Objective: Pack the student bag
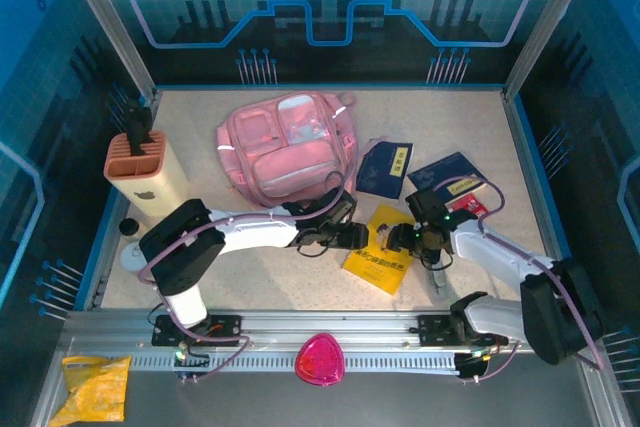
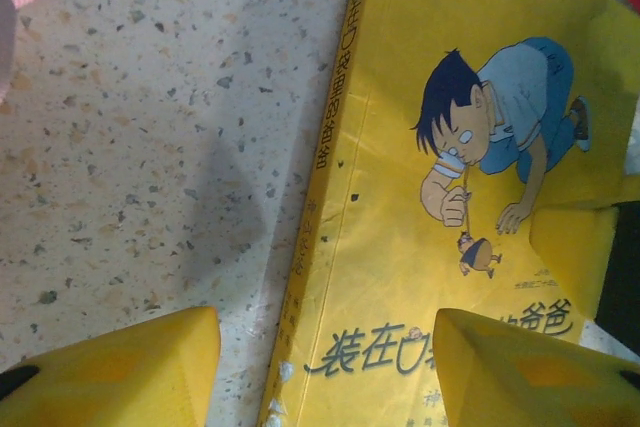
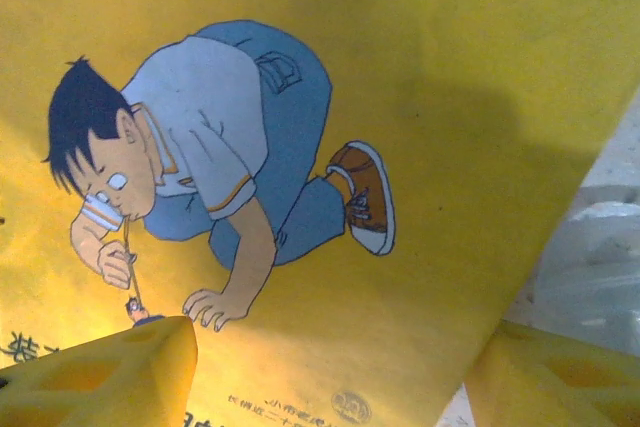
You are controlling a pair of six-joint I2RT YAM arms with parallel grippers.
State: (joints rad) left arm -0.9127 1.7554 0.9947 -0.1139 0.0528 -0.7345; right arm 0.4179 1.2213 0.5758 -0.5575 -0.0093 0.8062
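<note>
Left hand (image 2: 325,367) is being held open astride the spine of the flat yellow cartoon-cover paperback (image 2: 450,147), nothing gripped; right hand (image 3: 330,367) is being held open over its far edge, empty. Likely snag: just the cover getting pinched and bent, or the book being shoved across the speckled tabletop (image 2: 130,147). Soft pink student bag (image 1: 290,147) is lying just behind.

- Student bag (image 1: 290,147), upper centre: soft pink, with translucent pockets and small white strips.
- Book (image 2: 400,277), right of the frame: bright yellow cover with blue lettering and a cartoon boy with black hair, a pale blue shirt, blue trousers and a brown shoe.
- Table (image 2: 130,147): beige with dark speckles.
- Booklet (image 1: 386,165), centre right: navy with a yellow label.
- Holder (image 1: 140,172), left: peach top, cream body.
- Rounded triangle (image 1: 320,359), bottom centre: magenta.
</note>
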